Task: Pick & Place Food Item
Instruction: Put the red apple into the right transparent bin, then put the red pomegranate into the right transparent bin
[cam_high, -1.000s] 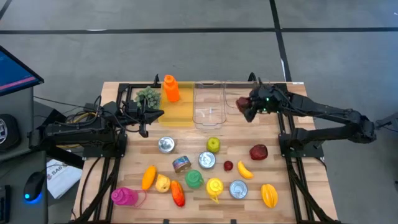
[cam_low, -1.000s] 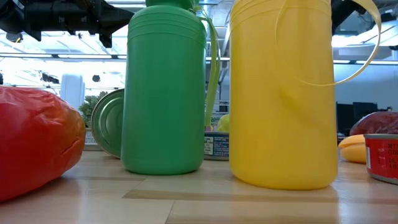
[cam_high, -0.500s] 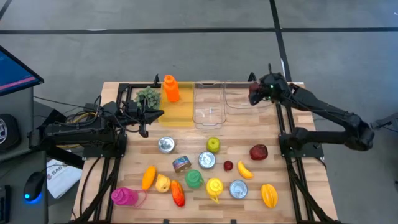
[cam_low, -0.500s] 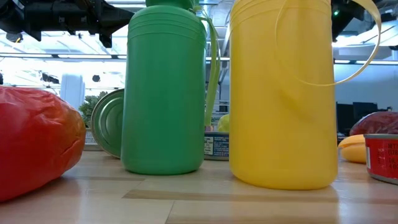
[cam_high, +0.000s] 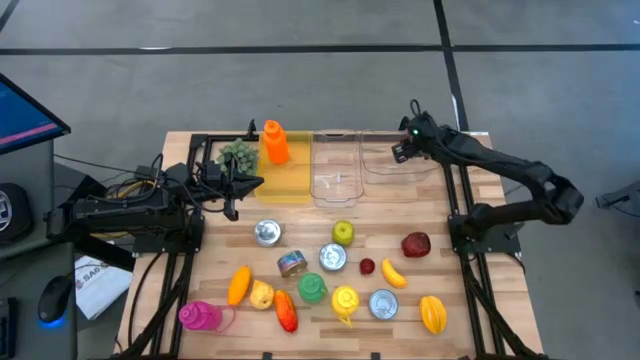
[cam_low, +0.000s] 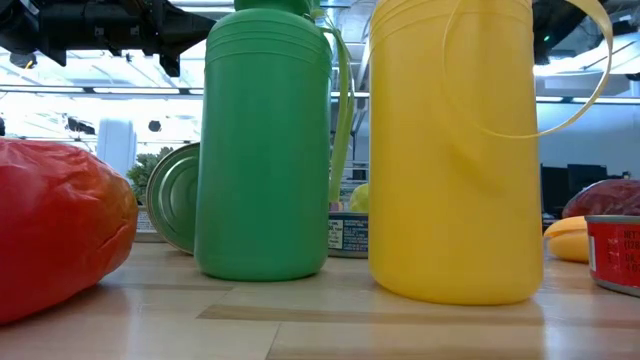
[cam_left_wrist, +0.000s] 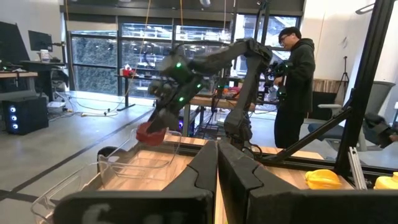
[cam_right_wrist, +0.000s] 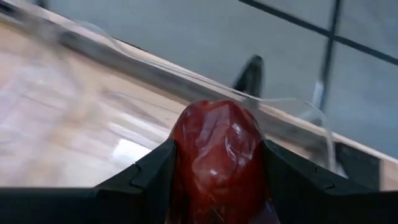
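My right gripper (cam_high: 399, 151) hovers over the right clear container (cam_high: 383, 168) at the table's far edge and is shut on a shiny dark-red food item (cam_right_wrist: 217, 158). From the left wrist view the red item (cam_left_wrist: 151, 134) shows below the right gripper (cam_left_wrist: 163, 119), above the clear container's rim (cam_left_wrist: 134, 163). In the high view the gripper hides the item. My left gripper (cam_high: 232, 196) waits on the table's left side beside the yellow tray (cam_high: 278, 180), its fingers (cam_left_wrist: 205, 168) shut on nothing. My right gripper pinches the red food item between its two fingers (cam_right_wrist: 152, 174), one on each flank (cam_right_wrist: 186, 152) of its rounded body. It slants downward from the table's right side. The item is lifted clear, above the clear container.
A middle clear container (cam_high: 335, 170) stands between the yellow tray, which holds an orange bottle (cam_high: 274, 142), and the right one. Cans, fruits, a green pitcher (cam_high: 312, 288) and a yellow pitcher (cam_high: 345, 298) crowd the near half. A person (cam_left_wrist: 295, 81) stands beyond the table.
My right gripper has carried the red item toward the table's far edge and turned about, so that it now stands over the right clear container. It stays shut on the item, which no longer shows from above. The left arm has kept still.
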